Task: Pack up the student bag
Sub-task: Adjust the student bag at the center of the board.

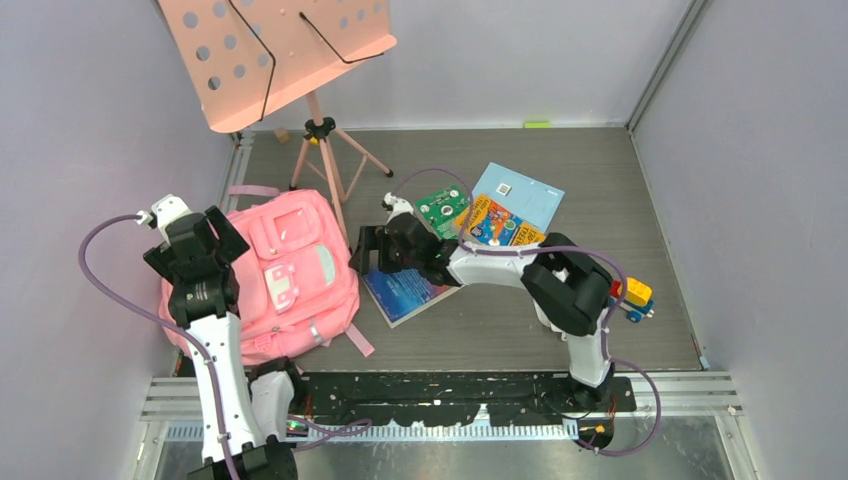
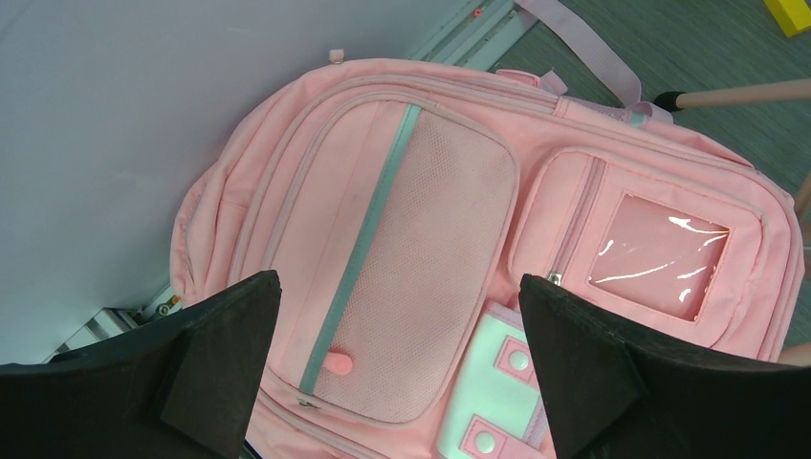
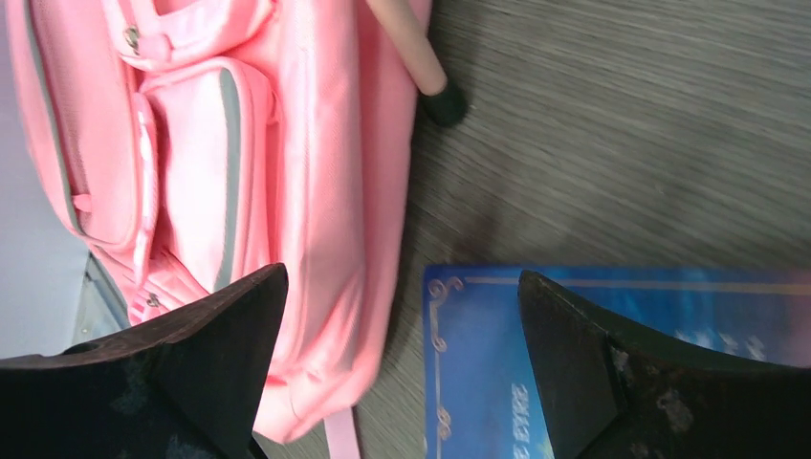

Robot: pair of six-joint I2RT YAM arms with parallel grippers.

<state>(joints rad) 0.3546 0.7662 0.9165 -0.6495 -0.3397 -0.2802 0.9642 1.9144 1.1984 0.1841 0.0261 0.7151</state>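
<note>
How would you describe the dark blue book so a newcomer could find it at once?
Find the big pink backpack on the table's left side. Just right of it, beneath the right gripper, a dark blue book lies flat. Unlike the pale blue book, orange book and green booklet clustered farther back, it sits alone and has a thin gold border.

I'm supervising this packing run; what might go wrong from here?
The student bag shows no open compartment, so the blue book under the open right gripper may have nowhere to go. The music stand's leg stands right beside the bag; tugging the bag could topple the stand.
</note>
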